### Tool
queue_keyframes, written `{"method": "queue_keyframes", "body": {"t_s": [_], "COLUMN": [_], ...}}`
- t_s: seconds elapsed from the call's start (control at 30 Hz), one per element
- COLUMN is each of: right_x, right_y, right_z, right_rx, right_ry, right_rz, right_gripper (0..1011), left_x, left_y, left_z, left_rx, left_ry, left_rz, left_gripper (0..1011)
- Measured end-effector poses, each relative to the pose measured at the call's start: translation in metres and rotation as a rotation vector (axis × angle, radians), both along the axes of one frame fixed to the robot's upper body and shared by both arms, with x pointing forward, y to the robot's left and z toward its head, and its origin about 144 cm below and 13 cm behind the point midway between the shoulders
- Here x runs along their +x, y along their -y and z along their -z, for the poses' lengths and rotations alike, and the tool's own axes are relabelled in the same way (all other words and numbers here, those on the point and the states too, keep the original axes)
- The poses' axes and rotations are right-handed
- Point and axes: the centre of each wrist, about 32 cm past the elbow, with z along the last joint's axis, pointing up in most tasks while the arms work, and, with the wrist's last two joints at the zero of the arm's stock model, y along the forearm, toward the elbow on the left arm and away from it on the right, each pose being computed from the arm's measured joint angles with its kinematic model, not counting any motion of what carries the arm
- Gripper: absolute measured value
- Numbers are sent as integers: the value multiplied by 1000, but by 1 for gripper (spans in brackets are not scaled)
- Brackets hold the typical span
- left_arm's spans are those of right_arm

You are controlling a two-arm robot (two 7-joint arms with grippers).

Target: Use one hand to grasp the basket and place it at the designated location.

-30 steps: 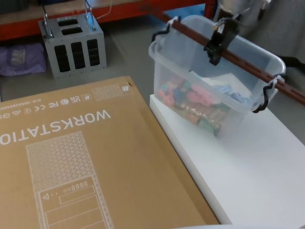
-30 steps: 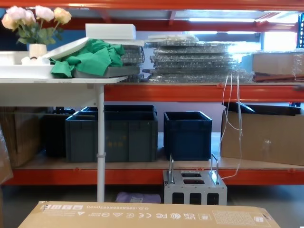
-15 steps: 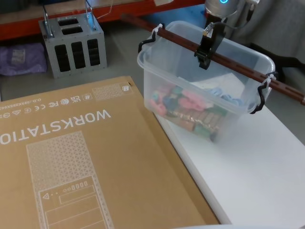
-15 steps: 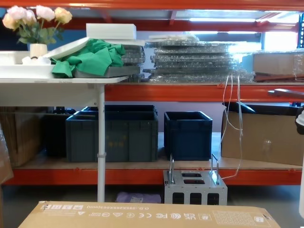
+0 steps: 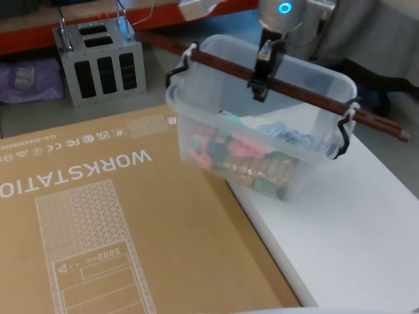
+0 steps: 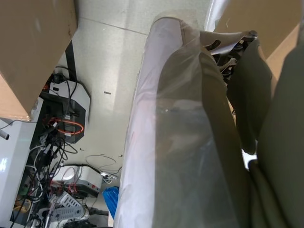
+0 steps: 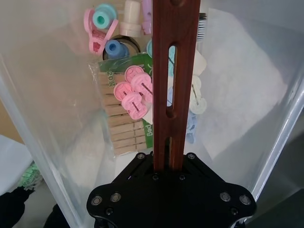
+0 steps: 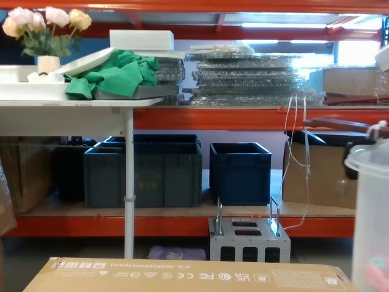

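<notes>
Plastic basket (image 5: 262,157) hangs by its bar (image 5: 308,99) below the clamped fingers (image 5: 262,69) of the right gripper (image 5: 258,88), so grasping looks done and setting down remains.

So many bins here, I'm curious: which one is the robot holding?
The see-through white basket: the right gripper has its jaws shut on its brown bar handle. The dark blue crates sit on a shelf.

basket (image 8: 371,213) cropped (chest view), pegs (image 5: 243,159) blurred
</notes>
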Motion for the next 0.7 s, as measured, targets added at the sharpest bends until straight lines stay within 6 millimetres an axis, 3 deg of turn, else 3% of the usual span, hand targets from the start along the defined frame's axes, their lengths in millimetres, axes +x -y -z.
{"method": "queue_keyframes", "body": {"t_s": [0.2,0.4,0.7], "right_x": [-4,-13,-17], "right_y": [-17,-52,-80], "right_z": [1,4,8], "right_rx": [-8,-44,-41], "right_ry": [6,21,17], "right_rz": [-61,-199,-349], "right_gripper": [0,0,0], "left_x": [0,0,0], "left_y": [0,0,0], "left_z": [0,0,0], "left_rx": [0,0,0], "left_ry": [0,0,0], "left_rz": [0,0,0], "left_gripper": [0,0,0]}}
